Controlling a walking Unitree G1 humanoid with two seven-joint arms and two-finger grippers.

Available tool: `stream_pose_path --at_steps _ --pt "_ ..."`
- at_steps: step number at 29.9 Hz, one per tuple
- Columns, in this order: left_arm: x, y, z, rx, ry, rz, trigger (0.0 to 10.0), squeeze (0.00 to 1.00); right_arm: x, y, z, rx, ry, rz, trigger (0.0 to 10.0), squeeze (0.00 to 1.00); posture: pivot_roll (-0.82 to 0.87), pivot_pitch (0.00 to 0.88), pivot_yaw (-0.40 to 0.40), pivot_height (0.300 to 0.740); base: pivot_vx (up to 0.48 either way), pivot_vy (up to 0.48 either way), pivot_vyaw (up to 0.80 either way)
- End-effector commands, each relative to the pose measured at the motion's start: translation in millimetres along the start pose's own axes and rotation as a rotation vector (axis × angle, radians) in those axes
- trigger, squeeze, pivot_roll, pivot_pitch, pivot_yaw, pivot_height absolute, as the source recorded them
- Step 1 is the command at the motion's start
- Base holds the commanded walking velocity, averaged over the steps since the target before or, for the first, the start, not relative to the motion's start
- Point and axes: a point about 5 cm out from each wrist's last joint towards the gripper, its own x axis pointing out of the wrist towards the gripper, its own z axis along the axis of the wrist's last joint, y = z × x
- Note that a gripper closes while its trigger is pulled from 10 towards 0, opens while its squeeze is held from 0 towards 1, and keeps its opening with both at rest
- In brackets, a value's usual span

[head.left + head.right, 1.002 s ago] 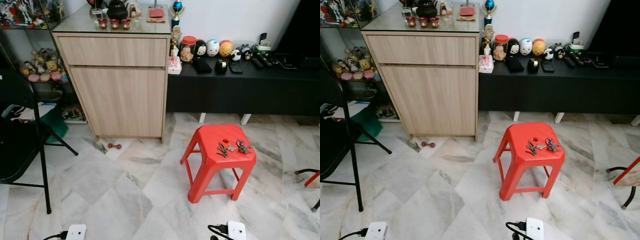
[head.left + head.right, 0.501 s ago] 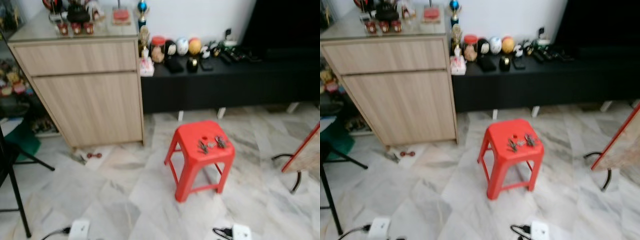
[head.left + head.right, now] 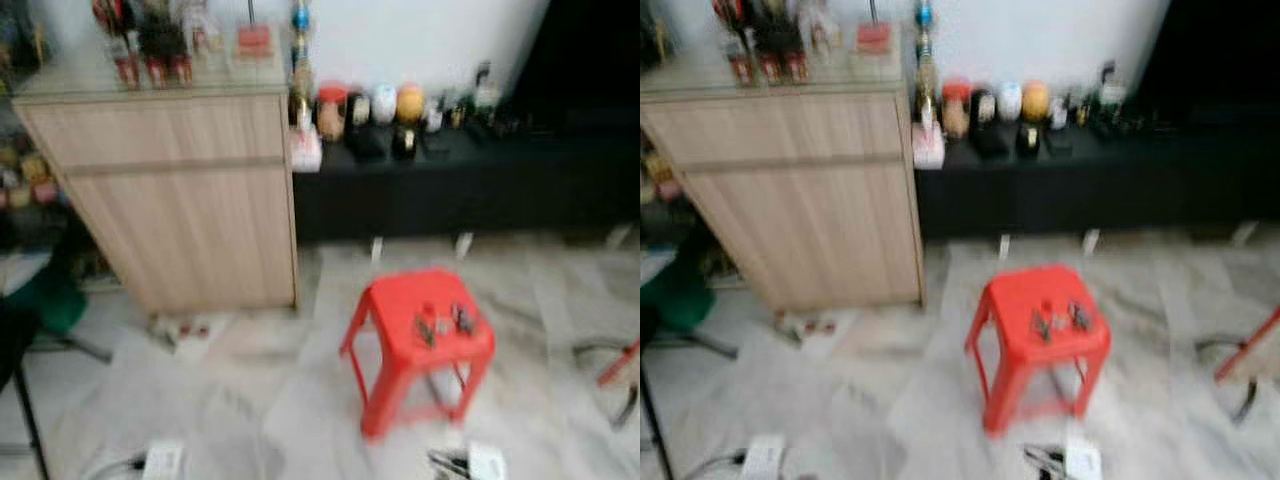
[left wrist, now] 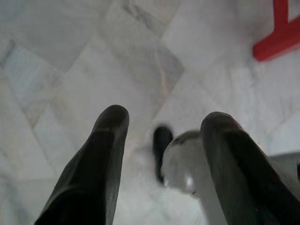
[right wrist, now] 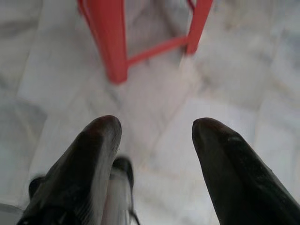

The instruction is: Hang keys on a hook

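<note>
While the head views are blurred, the wrist views are sharp enough to read both claws
Left gripper point(image 4: 164, 126): fingers spread wide, nothing between them; it hangs over pale marble floor point(image 4: 70, 56) and touches nothing
Right gripper point(image 5: 154, 129): fingers likewise wide apart and empty, above the floor with the stool's red legs point(image 5: 110, 42) ahead of it
Keys point(image 3: 442, 322): three small bunches, the middle one silvery, lying side by side on the seat of the red stool point(image 3: 420, 340), towards its near right part, by the hole
Key direction: too blurred to tell which way they point or how their long axis runs
Stool: stands on the floor in front of the black bench point(image 3: 470, 180), right of the wooden cabinet point(image 3: 180, 190)
Bench top: row of small round figures and jars point(image 3: 385, 105), blurred
Head views, lower edge: two white blocks point(image 3: 160, 462) with dark cords, parts of the robot's own arms, one left and one right
Change: against the picture half a second ago the whole scene has slid and lost sharpness, so the camera has moved; the keys lie on the same spot of the seat and the stool keeps its place by the bench
</note>
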Motion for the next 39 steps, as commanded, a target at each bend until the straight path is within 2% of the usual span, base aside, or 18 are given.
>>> stream_pose_path --at_steps 1,9,13,16,23,29,33,39 --pt "-3.0 9.1 -5.7 0.004 0.017 0.024 10.0 0.00 1.1 8.1 1.8 0.017 -0.010 0.016 10.0 0.00 0.01 0.000 -0.057 0.740 0.311 0.000 0.00" --pt "-2.9 8.8 -5.5 0.001 0.017 0.023 10.0 0.00 1.1 7.9 1.8 0.014 -0.006 0.014 10.0 0.00 0.02 0.000 -0.058 0.740 0.311 0.000 0.00" --pt "-2.9 8.7 -5.4 0.002 0.017 0.024 10.0 0.00 1.2 7.8 1.8 0.010 -0.005 0.017 10.0 0.00 0.01 0.000 -0.059 0.740 0.314 0.000 -0.77" --pt "-3.0 8.9 -5.6 0.003 0.017 0.025 10.0 0.00 1.1 7.4 2.2 0.005 -0.012 0.013 10.0 0.00 0.02 0.000 -0.059 0.740 0.305 0.000 0.00" --pt "-3.1 8.9 -6.9 0.010 0.023 0.028 10.0 0.00 0.2 4.9 4.4 0.002 -0.054 -0.024 10.0 0.00 0.01 0.000 -0.059 0.740 0.000 0.000 0.00" --pt "-2.8 7.8 -6.1 0.001 0.016 0.029 10.0 0.00 -0.2 6.3 7.1 0.062 -0.094 -0.005 10.0 0.00 0.03 0.000 -0.069 0.740 0.000 0.000 0.00" --pt "-1.7 6.6 -2.2 -0.017 0.000 0.034 10.0 0.00 -0.1 7.1 17.8 0.036 -0.169 0.003 10.0 0.00 0.03 0.000 -0.077 0.740 0.000 0.000 0.00" --pt "0.7 3.6 5.3 -0.039 -0.018 0.041 10.0 0.00 0.3 9.3 33.1 0.051 -0.262 0.007 10.0 0.00 0.01 0.000 -0.077 0.740 0.000 0.000 0.00"
